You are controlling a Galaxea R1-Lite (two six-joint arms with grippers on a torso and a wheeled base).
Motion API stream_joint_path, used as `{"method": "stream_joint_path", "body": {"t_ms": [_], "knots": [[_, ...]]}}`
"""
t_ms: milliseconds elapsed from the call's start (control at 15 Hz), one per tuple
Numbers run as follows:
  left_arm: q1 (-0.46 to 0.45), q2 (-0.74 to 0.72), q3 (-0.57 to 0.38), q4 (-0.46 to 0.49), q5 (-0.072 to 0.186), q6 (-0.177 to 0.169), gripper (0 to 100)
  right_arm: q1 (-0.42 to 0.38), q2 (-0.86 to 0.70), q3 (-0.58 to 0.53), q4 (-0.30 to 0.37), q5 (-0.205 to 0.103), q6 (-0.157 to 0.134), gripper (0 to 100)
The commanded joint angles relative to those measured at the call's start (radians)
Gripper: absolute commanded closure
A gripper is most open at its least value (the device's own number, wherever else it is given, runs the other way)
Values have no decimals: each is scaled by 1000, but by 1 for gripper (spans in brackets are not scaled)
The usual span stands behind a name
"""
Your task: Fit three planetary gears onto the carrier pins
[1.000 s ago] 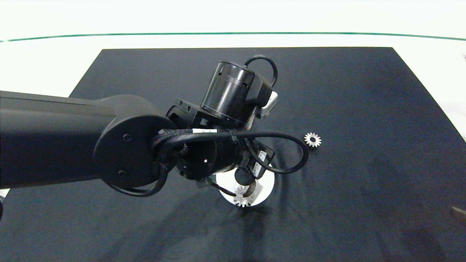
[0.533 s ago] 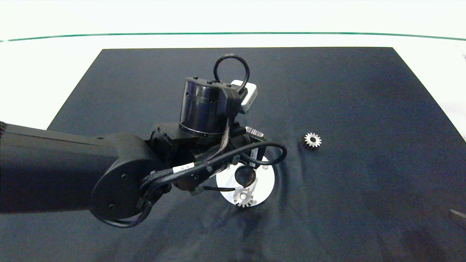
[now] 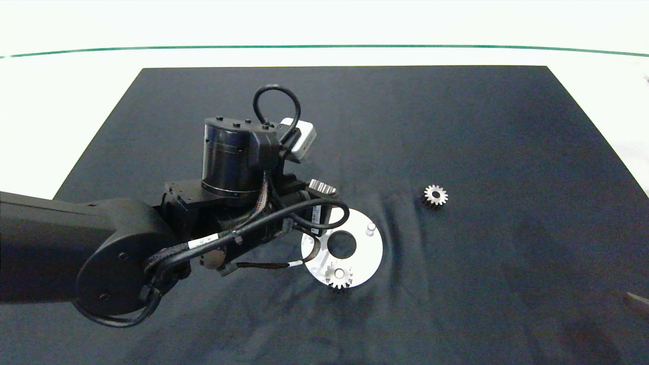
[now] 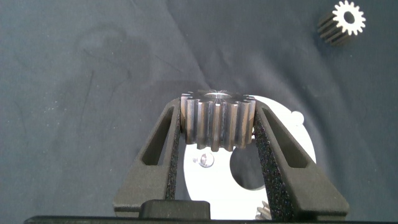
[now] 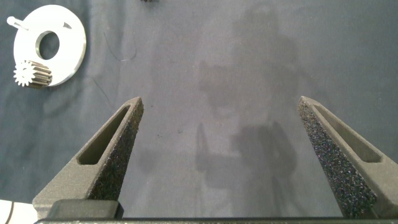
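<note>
My left gripper (image 3: 320,190) (image 4: 217,121) is shut on one planetary gear (image 3: 323,186) (image 4: 217,121), held above the far-left edge of the white disc (image 3: 372,251) (image 4: 292,140). A second gear (image 3: 338,276) (image 5: 28,73) sits on the near carrier pin. Two pins stand bare: one (image 3: 370,229) (image 4: 297,116) at the disc's far right, one (image 4: 204,160) below the held gear. A third gear (image 3: 435,194) (image 4: 348,17) lies loose on the mat to the right of the disc. My right gripper (image 5: 221,99) is open over bare mat, away from the disc (image 5: 68,37).
A black mat (image 3: 507,126) covers the table and is wrinkled around the disc. Beyond it lies the white tabletop (image 3: 76,86). The left arm's bulk (image 3: 101,253) fills the near left. The right arm's tip (image 3: 638,299) shows at the right edge.
The left arm has swung to the left off the disc, carrying its gear along. The disc's hole and far-right pin are now uncovered. The gear on the near pin has stayed.
</note>
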Motion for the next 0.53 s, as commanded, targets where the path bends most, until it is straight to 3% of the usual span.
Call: {"method": "stream_joint_path", "body": {"t_ms": [67,133,333,533], "knots": [[85,-15,90,-71,-35,28,78,1,-5,3,1,1,1,0],[125,-12,125,-103,-55,53,78,1,-5,3,1,1,1,0],[195,-4,171,-177,-95,62,78,1,-4,3,1,1,1,0],[238,-13,220,-173,-101,106,78,1,-5,2,1,1,1,0]]}}
